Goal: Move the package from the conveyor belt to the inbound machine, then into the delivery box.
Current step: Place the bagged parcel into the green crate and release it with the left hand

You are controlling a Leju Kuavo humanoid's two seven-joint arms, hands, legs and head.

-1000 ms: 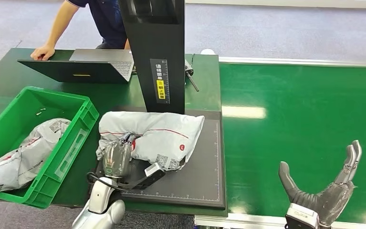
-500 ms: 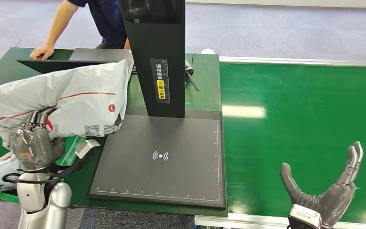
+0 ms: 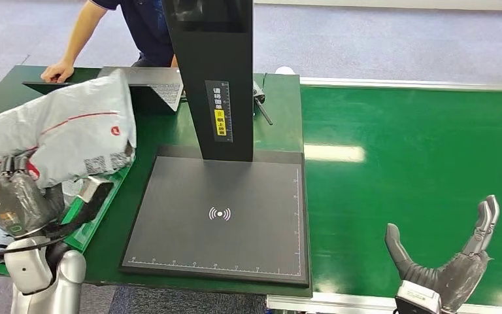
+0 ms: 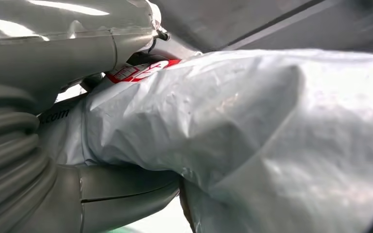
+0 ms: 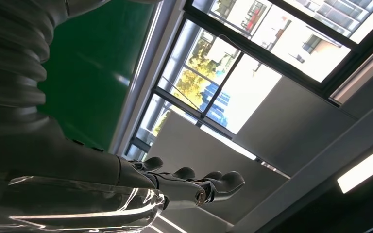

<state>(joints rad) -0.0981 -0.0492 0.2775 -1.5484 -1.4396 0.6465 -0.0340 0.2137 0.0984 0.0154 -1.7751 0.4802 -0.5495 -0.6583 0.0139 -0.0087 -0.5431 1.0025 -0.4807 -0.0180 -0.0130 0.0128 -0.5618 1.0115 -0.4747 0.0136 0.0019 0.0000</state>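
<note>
Box [image 3: 95,212]: I saw one green bin, mostly hidden.
Packages [image 3: 59,134]: two, one held over the box, one in it.
Left hand [image 3: 16,199]: I had it gripping the package.
Right hand [image 3: 454,261]: spread, holding nothing, over belt [image 3: 418,150].
</note>
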